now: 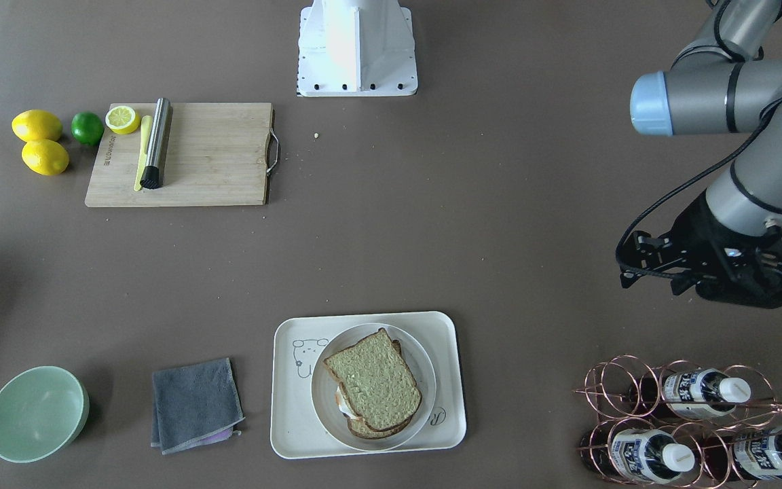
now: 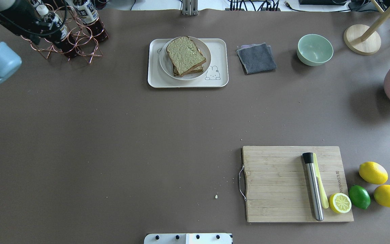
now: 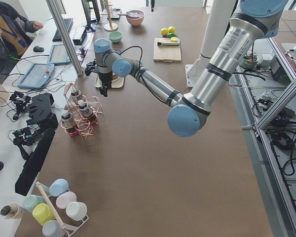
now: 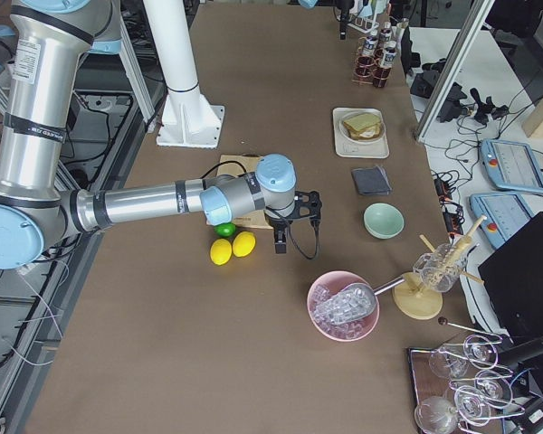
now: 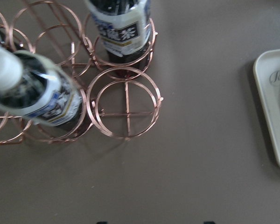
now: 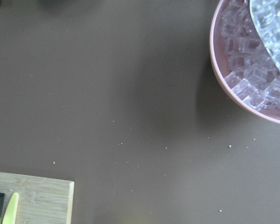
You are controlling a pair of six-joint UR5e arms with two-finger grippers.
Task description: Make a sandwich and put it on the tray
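The sandwich (image 1: 374, 384), two slices of greenish-tan bread with a bit of white egg showing at the edge, lies on a white plate (image 1: 323, 402). The plate stands on the cream tray (image 1: 294, 424) at the table's operator side. The sandwich (image 2: 185, 56) and the tray (image 2: 222, 51) also show in the overhead view. My left gripper (image 1: 656, 266) hangs above bare table between the bottle rack and the tray, empty. In its wrist view only two tips show, far apart, so it is open. My right gripper (image 4: 285, 226) shows in the exterior right view, near the lemons. It is open.
A copper wire rack with bottles (image 1: 690, 414) stands close to the left gripper. A grey cloth (image 1: 194, 404) and a green bowl (image 1: 36, 414) lie beside the tray. A wooden cutting board (image 1: 208, 156) holds a metal muddler (image 1: 155, 142) and a half lemon. A pink bowl of ice (image 6: 252, 70) sits near the right gripper.
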